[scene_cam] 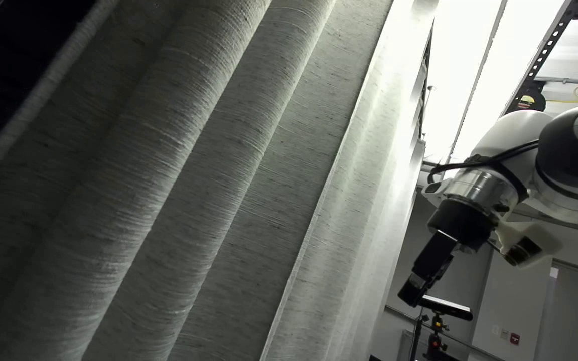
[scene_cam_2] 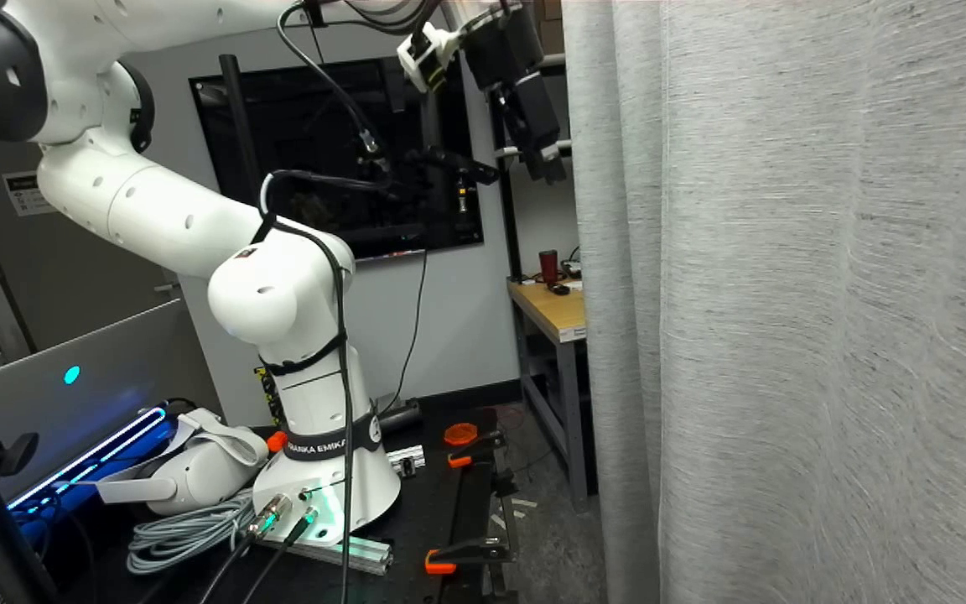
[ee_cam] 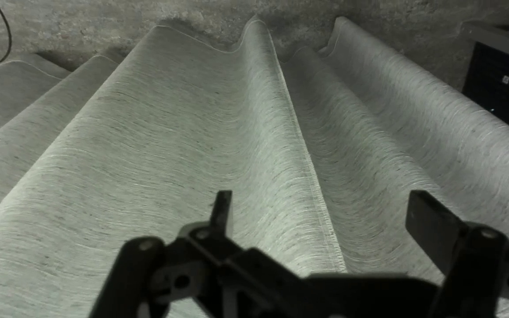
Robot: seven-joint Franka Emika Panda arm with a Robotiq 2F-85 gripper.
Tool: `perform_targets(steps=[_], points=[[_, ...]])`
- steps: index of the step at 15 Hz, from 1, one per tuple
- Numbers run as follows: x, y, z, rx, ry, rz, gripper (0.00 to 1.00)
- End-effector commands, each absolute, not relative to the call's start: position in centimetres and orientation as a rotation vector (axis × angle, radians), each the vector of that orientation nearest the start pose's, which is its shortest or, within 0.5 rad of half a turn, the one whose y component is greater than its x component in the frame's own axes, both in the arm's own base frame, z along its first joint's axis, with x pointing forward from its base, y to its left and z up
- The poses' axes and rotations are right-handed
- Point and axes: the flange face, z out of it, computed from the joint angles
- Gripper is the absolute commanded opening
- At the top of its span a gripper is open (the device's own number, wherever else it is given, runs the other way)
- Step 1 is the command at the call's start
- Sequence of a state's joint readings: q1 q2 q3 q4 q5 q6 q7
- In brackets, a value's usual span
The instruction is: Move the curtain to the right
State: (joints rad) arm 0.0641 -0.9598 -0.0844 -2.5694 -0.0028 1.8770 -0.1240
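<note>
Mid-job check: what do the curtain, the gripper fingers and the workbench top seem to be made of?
Curtain: woven fabric, matte, judging by fine thread lines and soft folds; fibre unclear.
Gripper fingers: dark, mostly dull, perhaps rubber or plastic; blurred in the wrist view, so metal is possible.
Workbench top: probably wood, from its yellow-brown colour; finish too small to judge.

In an exterior view: arm (scene_cam_2: 198,226) stands on desk (scene_cam_2: 431,507), curtain (scene_cam_2: 827,294) fills right side, jaws just left of its edge. Headset (scene_cam_2: 202,478) left of arm, cable coil (scene_cam_2: 156,541) before headset, laptop (scene_cam_2: 139,361) further left. TV (scene_cam_2: 307,134) on wall (scene_cam_2: 466,335) behind arm. Wrist view: curtain beyond jaws, floor (ee_cam: 214,11) past its lower edge.
</note>
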Motion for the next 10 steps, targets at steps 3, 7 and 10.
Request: perform_targets(steps=[3,7,10], points=[[30.7,3.3,55.8,-2.903,-0.381,-0.439,1.0],[30.8,7.5,55.6,-2.801,-0.521,-0.399,1.0],[30.5,7.7,55.4,-2.817,-0.502,-0.375,1.0]])
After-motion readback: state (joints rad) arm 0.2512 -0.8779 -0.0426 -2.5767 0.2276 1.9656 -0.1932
